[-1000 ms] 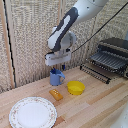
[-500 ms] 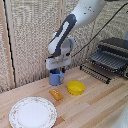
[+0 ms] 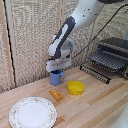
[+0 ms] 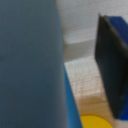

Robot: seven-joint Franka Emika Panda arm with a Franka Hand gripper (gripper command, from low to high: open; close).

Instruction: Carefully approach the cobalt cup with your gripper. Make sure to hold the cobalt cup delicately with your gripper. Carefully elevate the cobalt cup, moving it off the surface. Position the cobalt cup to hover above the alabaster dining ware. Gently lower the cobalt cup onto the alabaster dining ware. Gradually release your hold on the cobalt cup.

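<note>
The blue cup (image 3: 56, 78) stands on the wooden table near the back wall, its handle toward the exterior view's right. My gripper (image 3: 56, 71) is directly over it, fingers down at the cup's rim. In the wrist view a dark blue finger (image 4: 111, 70) stands apart from a large blurred blue-grey surface (image 4: 30, 60). Bare table shows in the gap, so the jaws look open. The white plate (image 3: 33, 113) with a patterned rim lies at the front of the table toward the exterior view's left, with nothing on it.
A shallow yellow bowl (image 3: 75, 88) sits just to the exterior view's right of the cup and also shows in the wrist view (image 4: 95, 122). A small orange block (image 3: 56, 94) lies between cup and plate. A dark metal rack appliance (image 3: 107, 61) stands at the back right.
My gripper has come down slightly onto the cup. The cup, plate and bowl have not moved.
</note>
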